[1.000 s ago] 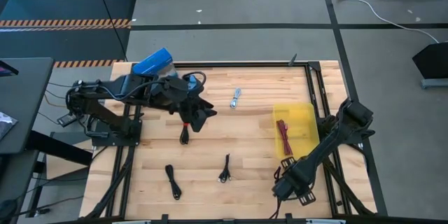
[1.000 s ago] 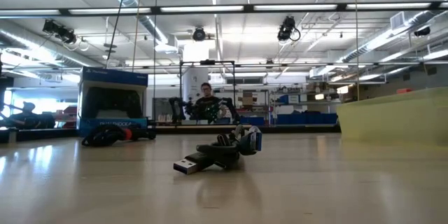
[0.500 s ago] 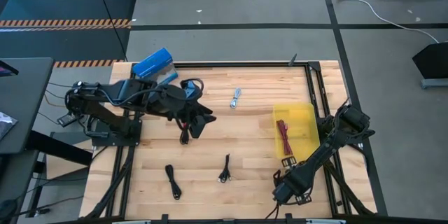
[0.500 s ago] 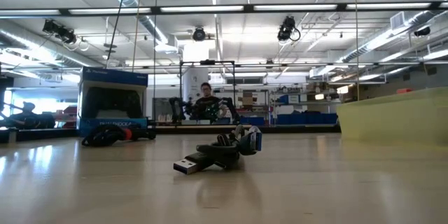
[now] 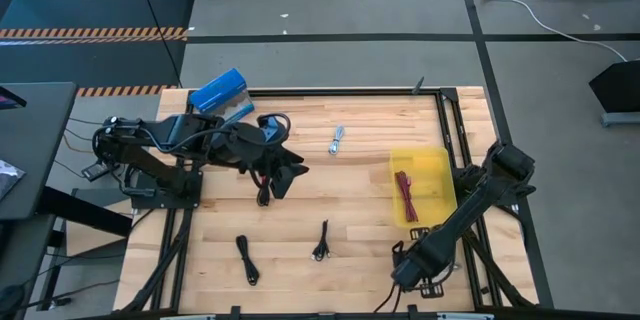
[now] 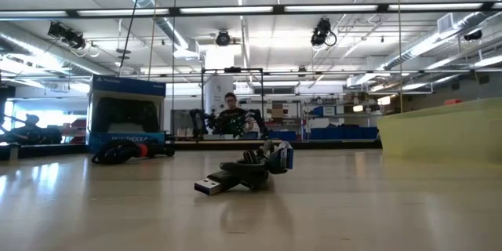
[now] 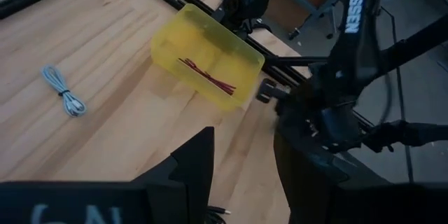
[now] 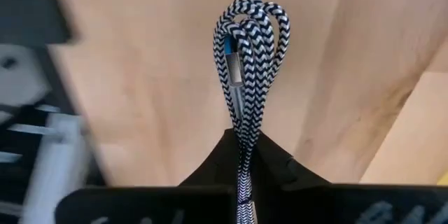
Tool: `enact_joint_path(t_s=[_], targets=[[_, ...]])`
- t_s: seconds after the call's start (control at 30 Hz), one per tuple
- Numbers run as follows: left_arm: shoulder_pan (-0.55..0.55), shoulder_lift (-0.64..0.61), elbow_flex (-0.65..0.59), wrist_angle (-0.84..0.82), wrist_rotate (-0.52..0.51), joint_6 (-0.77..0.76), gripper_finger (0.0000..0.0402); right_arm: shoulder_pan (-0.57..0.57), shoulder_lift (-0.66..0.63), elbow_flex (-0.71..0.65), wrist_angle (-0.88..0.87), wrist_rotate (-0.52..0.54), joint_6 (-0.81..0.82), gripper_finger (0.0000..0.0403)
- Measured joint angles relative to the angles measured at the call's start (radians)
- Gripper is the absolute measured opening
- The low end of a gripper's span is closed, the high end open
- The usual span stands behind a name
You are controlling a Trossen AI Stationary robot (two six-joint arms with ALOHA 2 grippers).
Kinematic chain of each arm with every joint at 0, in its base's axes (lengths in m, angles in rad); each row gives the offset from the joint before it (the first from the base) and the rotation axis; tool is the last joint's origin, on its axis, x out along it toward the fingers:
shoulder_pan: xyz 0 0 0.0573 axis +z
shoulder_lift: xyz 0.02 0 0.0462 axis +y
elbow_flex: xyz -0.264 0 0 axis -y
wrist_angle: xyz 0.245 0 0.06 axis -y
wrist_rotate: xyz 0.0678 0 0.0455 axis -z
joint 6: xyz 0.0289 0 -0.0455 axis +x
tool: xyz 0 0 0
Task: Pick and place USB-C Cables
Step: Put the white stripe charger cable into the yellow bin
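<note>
Right wrist view shows the right gripper pinched shut on a black-and-white braided cable, whose looped bundle sticks out past the fingertips over the bare wood of the table. In the high view this gripper sits at the table's near right corner, with the yellow bin just beyond it; a maroon cable lies inside that bin.

The left gripper hangs over the left half of the table with its fingers spread apart. In the high view, a black cable lies on the wood just beside its fingertips. Farther toward the near edge lie two more black bundles, one to its left and one nearer the middle. A silver-grey cable rests between this gripper and the bin, toward the far edge. Behind the left gripper, along its arm, a blue box sits at the far left corner.
</note>
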Motion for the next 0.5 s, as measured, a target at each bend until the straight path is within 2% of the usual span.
enact_joint_path(t_s=[0.23, 0.5], targets=[[0.001, 0.0, 0.0, 0.0, -0.056, 0.022, 0.0156, -0.027, -0.126, 0.084, -0.043, 0.024, 0.19, 0.0016], [0.001, 0.0, 0.0, 0.012, -0.061, 0.075, 0.0156, -0.108, -0.271, 0.125, -0.181, 0.086, 0.399, 0.0016]])
